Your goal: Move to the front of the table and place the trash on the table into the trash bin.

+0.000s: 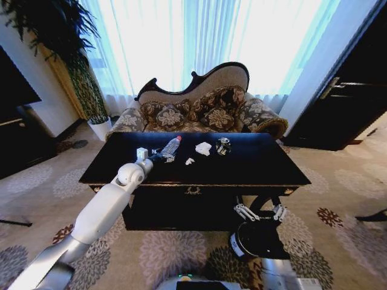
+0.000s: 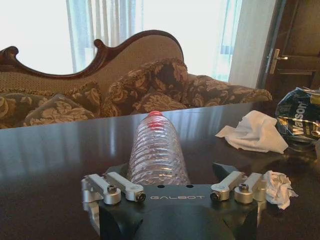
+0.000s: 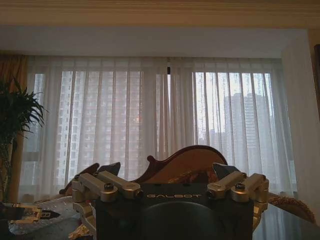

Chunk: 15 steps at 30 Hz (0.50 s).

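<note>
A clear ribbed bottle (image 1: 170,147) with a red cap lies on the dark table (image 1: 260,160). My left gripper (image 1: 158,157) stands open at its base; in the left wrist view the bottle (image 2: 157,147) lies between the spread fingers (image 2: 119,170). More trash lies to the right: a white crumpled paper (image 1: 203,148), a small white scrap (image 1: 189,161) and a crushed shiny can (image 1: 223,145). The dark trash bin (image 1: 233,243) stands on the carpet in front of the table. My right gripper (image 1: 260,212) hangs open and empty just above it.
A patterned sofa (image 1: 199,112) stands behind the table, with a potted plant (image 1: 91,90) at the back left. A dark wooden door is on the right. Patterned carpet lies open on both sides of the table.
</note>
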Motion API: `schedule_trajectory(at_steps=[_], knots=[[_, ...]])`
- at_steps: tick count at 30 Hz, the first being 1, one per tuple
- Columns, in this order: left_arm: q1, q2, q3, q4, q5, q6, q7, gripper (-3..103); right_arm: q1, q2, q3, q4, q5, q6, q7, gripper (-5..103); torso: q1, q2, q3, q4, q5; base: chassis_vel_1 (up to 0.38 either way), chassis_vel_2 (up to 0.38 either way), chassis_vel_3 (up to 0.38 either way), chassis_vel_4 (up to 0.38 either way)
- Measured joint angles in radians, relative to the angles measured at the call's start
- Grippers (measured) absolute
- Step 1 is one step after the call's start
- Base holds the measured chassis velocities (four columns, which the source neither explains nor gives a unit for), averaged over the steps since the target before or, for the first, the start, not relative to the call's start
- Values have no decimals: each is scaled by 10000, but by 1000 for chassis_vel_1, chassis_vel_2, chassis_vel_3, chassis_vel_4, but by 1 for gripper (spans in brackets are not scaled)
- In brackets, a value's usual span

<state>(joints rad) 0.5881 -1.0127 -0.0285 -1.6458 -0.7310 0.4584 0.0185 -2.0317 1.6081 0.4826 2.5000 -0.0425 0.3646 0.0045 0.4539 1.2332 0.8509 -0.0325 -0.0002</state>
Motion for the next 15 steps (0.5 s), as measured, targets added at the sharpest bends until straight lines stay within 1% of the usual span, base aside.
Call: schedule_trajectory(at_steps=[1, 2, 4, 5, 8, 9, 10, 11, 14, 15], knots=[[30, -10, 18, 4, 4, -2, 0, 88, 0, 0, -4, 0, 0, 13, -4, 100, 0, 0, 0, 0, 0, 0, 0, 0, 0], [66, -14, 27, 4, 5, -3, -2, 88, -6, 0, -5, 0, 1, 25, -4, 100, 0, 0, 0, 0, 0, 0, 0, 0, 0], [138, -15, 42, -6, 4, -17, -3, 77, -19, 0, -1, 0, 6, 41, -4, 100, 0, 0, 0, 0, 0, 0, 0, 0, 0], [138, -15, 42, -6, 4, -17, -3, 77, -19, 0, -1, 0, 6, 41, -4, 100, 0, 0, 0, 0, 0, 0, 0, 0, 0], [276, 12, 21, -165, -23, -55, -3, 61, -26, -1, 11, 0, 29, 83, -4, 100, 0, 0, 0, 0, 0, 0, 0, 0, 0], [302, 27, 5, -202, -26, -68, -3, 61, -26, 0, 11, 0, 35, 89, -4, 100, 0, 0, 0, -1, 0, 0, 0, 0, 0], [345, 54, -24, -263, -30, -101, -2, 56, -25, 0, 11, 0, 46, 98, -4, 100, 0, 0, 0, 0, 0, 0, 0, 0, 0], [345, 54, -24, -263, -30, -101, -2, 56, -25, 0, 11, 0, 46, 98, -4, 100, 0, 0, 0, 0, 0, 0, 0, 0, 0], [635, 252, -346, -822, -22, -313, -2, 45, 54, 0, 28, 0, 220, 101, -3, 100, 0, 0, 0, 0, 0, 0, 0, 0, 0], [635, 252, -346, -822, -22, -313, -2, 45, 54, 0, 28, 0, 220, 101, -3, 100, 0, 0, 0, 0, 0, 0, 0, 0, 0]])
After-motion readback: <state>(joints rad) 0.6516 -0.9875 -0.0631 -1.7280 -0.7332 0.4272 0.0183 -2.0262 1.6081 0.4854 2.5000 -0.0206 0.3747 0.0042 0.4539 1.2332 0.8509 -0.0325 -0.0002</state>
